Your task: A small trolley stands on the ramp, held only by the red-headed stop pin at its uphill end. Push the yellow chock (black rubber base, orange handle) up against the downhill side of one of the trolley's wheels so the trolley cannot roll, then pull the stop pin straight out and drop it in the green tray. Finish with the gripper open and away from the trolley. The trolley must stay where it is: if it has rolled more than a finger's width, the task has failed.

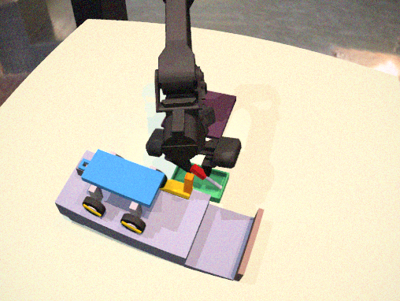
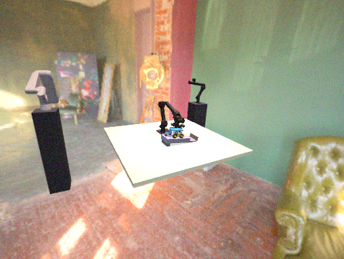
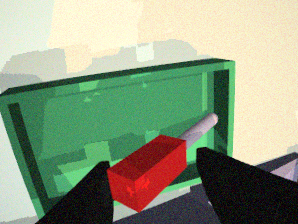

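Over the green tray (image 1: 225,188) (image 3: 125,115), the red-headed stop pin (image 1: 198,172) (image 3: 150,172) lies aslant, its shank pointing toward the tray's end wall. The gripper (image 1: 198,169) (image 2: 179,125) (image 3: 153,163) has its jaws partly open around the red head, gripping nothing; one finger looks close to, or touching, a corner of it. Whether the pin rests fully on the tray floor, I can't tell.

Beside the tray, the trolley (image 1: 126,177) (image 2: 176,129) stands on the ramp (image 1: 169,224) (image 2: 170,140) (image 3: 287,170), with the yellow chock (image 1: 177,188) at its tray-side downhill wheel. Actual contact is hard to confirm.

The main risk now is dragging: if the arm leaves sideways with so little finger clearance, it could flick the pin over the tray's rim. Swinging toward the ramp could knock the chock's handle and let the trolley roll. Opening wider, then rising straight up from the tray, looks safest.
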`<state>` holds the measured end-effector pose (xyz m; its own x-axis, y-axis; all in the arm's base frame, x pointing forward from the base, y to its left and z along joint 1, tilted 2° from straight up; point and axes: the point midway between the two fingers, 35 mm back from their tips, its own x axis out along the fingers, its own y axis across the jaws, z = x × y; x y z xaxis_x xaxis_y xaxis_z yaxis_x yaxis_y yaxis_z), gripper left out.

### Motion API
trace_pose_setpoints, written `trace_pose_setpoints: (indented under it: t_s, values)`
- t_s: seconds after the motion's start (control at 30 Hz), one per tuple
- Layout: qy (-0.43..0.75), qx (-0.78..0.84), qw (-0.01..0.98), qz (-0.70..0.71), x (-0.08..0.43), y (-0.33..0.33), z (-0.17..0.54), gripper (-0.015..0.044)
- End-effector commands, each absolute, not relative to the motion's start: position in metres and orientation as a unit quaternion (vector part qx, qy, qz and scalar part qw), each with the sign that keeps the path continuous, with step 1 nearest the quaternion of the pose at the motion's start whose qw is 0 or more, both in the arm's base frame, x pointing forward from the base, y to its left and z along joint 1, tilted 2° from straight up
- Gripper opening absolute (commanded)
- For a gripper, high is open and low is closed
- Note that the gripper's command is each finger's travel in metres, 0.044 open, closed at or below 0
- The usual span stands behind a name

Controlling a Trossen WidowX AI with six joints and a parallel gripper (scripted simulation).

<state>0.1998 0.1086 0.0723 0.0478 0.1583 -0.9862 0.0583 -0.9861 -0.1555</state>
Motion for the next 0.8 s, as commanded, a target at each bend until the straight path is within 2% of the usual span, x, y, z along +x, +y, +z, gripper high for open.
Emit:
trace_pose_setpoints:
  t_s: [0.0,0.73,0.77]
  values:
    - [-0.078,-0.723,0.037,0.686,0.2,0.106,0.07,0.019]
    - [-0.078,-0.723,0.037,0.686,0.201,0.094,0.059,0.019]
    - [-0.075,-0.724,0.036,0.685,0.201,0.095,0.062,0.0216]
